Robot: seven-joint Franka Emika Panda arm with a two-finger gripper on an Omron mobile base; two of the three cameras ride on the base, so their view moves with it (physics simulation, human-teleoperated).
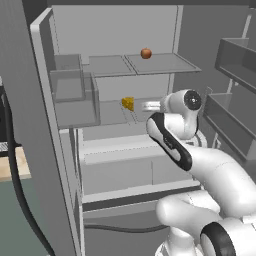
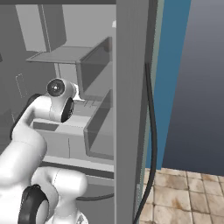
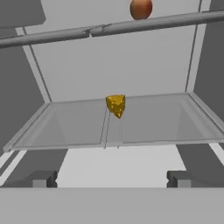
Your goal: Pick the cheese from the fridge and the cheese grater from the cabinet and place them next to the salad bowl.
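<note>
The fridge [image 1: 115, 30] stands open in front of me. The cheese [image 1: 128, 103], a small yellow-orange wedge with holes, sits on the middle glass shelf [image 3: 166, 118] near its centre seam. In the hand view the cheese [image 3: 116, 105] lies straight ahead, some way beyond the fingertips. My gripper [image 1: 148, 106] is just right of the wedge at shelf height and points at it. The gripper [image 3: 111, 179] is open, with nothing between its fingers [image 3: 43, 179]. The cheese grater, the cabinet and the salad bowl are out of view.
A small round red-orange fruit [image 1: 146, 53] rests on the upper glass shelf [image 1: 160, 64]. Clear bins [image 1: 75, 100] hang on the left, grey door bins [image 1: 232, 60] on the right. Pale drawers [image 1: 125, 170] lie below the cheese's shelf. The door edge [image 2: 131, 109] blocks the right base view.
</note>
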